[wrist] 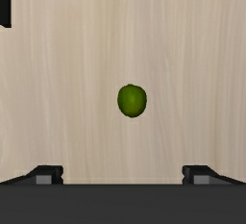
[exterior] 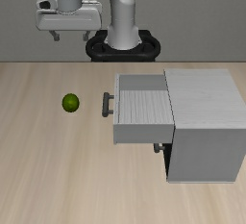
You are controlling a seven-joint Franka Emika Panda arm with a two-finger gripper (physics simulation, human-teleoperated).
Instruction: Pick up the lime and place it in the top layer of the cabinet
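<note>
Pale wood with a fine straight grain made up the tabletop (exterior: 38, 161), and a flat grey wall (exterior: 192, 16) rose behind its back edge. At that back edge stood the arm (exterior: 123, 16), smooth white rounded shells on a black oval base (exterior: 125, 47).

A lime (exterior: 71, 103) lay on the bare wood, well in from the back edge and towards the exterior view's left. It was small, round and glossy green, slightly egg-shaped with a darker underside in the wrist view (wrist: 132, 99), and nothing touched it.

A boxy matt grey cabinet (exterior: 207, 122) with square corners sat towards the exterior view's right, its rear close to the back edge. Its top drawer (exterior: 144, 108) stood open, reaching towards the lime, a shallow grey tray with faint parallel lines across its inside. A dark bar handle (exterior: 108, 103) on the drawer front faced the lime, near it but apart.

A white blocky gripper (exterior: 52, 36) hung high above the tabletop near the back edge, well clear of the lime. In the wrist view the gripper (wrist: 123, 174) was released, its dark squared fingertips (wrist: 46, 173) spread wide with only bare wood between them, and the lime lay ahead of them, about centred on the gap
</note>
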